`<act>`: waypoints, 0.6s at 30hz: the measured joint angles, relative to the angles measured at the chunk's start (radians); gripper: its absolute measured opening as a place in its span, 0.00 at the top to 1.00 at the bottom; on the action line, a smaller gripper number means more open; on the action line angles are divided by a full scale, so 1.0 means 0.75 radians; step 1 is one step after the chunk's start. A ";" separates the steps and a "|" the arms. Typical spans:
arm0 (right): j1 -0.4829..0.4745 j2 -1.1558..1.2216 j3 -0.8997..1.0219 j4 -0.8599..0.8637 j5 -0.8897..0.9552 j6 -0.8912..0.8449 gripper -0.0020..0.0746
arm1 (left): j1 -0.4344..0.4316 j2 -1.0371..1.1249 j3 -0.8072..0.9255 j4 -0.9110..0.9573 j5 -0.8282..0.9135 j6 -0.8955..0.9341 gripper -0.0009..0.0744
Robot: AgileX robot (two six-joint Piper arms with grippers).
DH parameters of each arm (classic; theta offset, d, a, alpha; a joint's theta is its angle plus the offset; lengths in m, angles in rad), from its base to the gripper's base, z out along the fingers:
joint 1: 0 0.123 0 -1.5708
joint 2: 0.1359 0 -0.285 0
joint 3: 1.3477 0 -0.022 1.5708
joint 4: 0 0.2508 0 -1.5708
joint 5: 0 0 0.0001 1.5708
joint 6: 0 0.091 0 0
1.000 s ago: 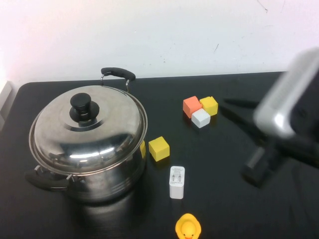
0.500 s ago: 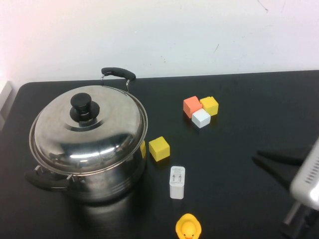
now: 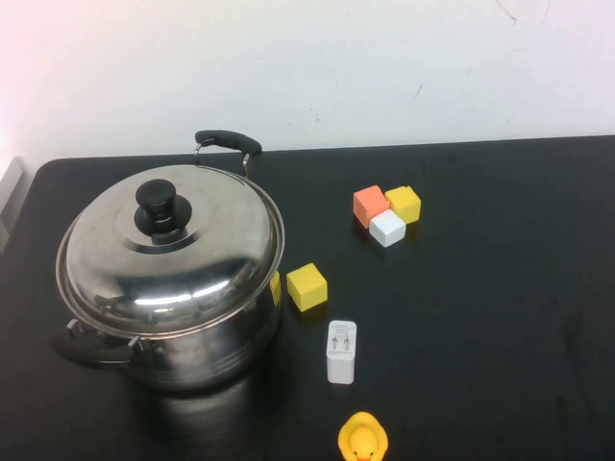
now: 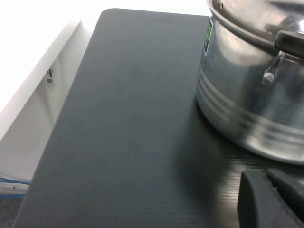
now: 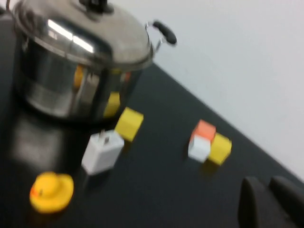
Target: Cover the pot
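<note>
The steel pot (image 3: 192, 336) stands at the left of the black table, with black side handles (image 3: 228, 141). The domed steel lid (image 3: 178, 264) with its black knob (image 3: 157, 200) sits on the pot and covers it. Neither arm shows in the high view. In the left wrist view my left gripper (image 4: 266, 175) is shut and empty, high beside the pot's wall (image 4: 247, 104). In the right wrist view my right gripper (image 5: 267, 184) is shut and empty, far from the pot (image 5: 52, 90), out past the cubes.
A yellow cube (image 3: 307, 286), a white charger (image 3: 341, 351) and a yellow duck (image 3: 362, 439) lie right of the pot. Orange (image 3: 370, 205), yellow (image 3: 404, 203) and white (image 3: 387, 229) cubes sit mid-table. The table's left edge (image 4: 71, 95) is near the pot.
My right arm has drawn back toward the front right and left the high view. The pot, lid and small objects have not moved.
</note>
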 joint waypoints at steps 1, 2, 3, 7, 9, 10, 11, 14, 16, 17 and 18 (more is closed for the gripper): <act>-0.015 -0.070 0.018 0.125 0.056 -0.117 0.92 | 0.000 0.000 0.000 0.000 0.000 0.000 0.99; -0.038 -0.125 0.036 0.235 0.095 -0.218 0.92 | 0.000 0.000 0.000 0.000 0.000 0.000 0.99; -0.068 -0.192 0.063 0.331 0.132 -0.303 0.92 | 0.000 0.000 0.000 0.000 0.000 0.000 0.99; -0.249 -0.427 0.196 0.597 0.162 -0.585 0.92 | 0.000 0.000 0.000 0.000 0.000 0.000 0.99; -0.365 -0.526 0.254 0.697 0.149 -0.681 0.92 | 0.000 0.000 0.000 0.000 0.000 0.000 0.99; -0.434 -0.567 0.282 0.731 0.140 -0.715 0.92 | 0.000 0.000 0.000 0.000 0.000 0.000 0.99; -0.505 -0.594 0.303 0.758 0.134 -0.736 0.92 | 0.000 0.000 0.000 0.000 0.000 0.000 0.99; -0.703 -0.644 0.363 0.783 0.118 -0.747 0.92 | 0.000 0.000 0.000 0.000 0.000 0.000 0.99; -0.837 -0.654 0.405 0.795 0.110 -0.747 0.92 | 0.000 0.000 0.000 0.000 0.000 0.000 0.99; -0.886 -0.654 0.426 0.802 0.107 -0.747 0.92 | 0.000 0.000 0.000 0.000 0.000 0.000 0.99; -0.943 -0.654 0.448 0.820 0.107 -0.747 0.92 | 0.000 0.000 0.000 0.000 0.000 0.000 0.99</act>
